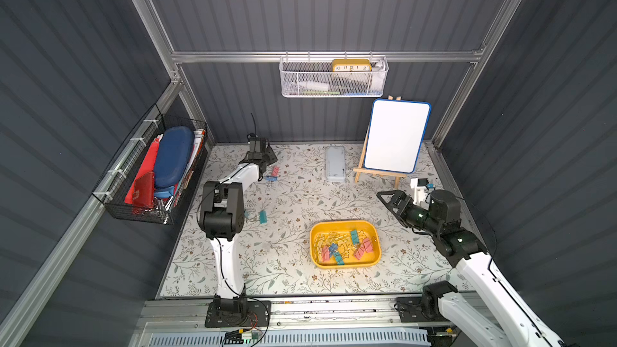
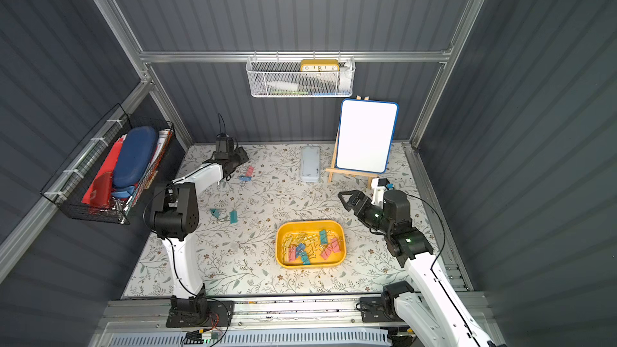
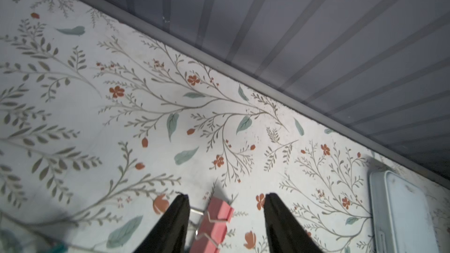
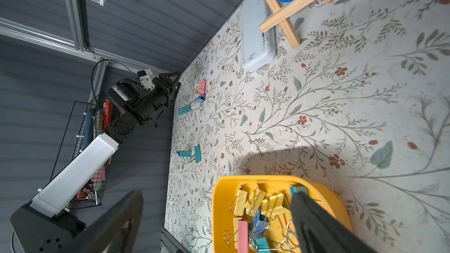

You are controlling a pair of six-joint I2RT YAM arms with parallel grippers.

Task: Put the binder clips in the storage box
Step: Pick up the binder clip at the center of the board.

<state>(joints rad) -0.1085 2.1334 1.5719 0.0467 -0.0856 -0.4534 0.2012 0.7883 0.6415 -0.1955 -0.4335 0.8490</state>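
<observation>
The yellow storage box [image 1: 344,224] [image 2: 310,224] [image 4: 219,205] sits at front centre and holds several binder clips in yellow, pink, teal and blue. A pink clip [image 1: 275,171] [image 3: 216,220] [image 4: 201,87] lies at the back left on the table, below and beyond the fingers of my open left gripper [image 1: 269,166] [image 3: 226,194]. A blue clip [image 1: 271,178] [image 4: 200,99] lies just beside it. Two teal clips [image 2: 233,216] [image 4: 197,153] lie nearer the left arm. My right gripper [image 1: 385,201] [image 4: 217,193] hangs open and empty to the right of the box.
A flat grey lidded case [image 1: 335,163] lies at the back centre. A whiteboard on a wooden easel [image 1: 395,136] stands at the back right. A black wire basket [image 1: 150,175] hangs on the left wall and a white mesh basket [image 1: 334,76] on the back wall.
</observation>
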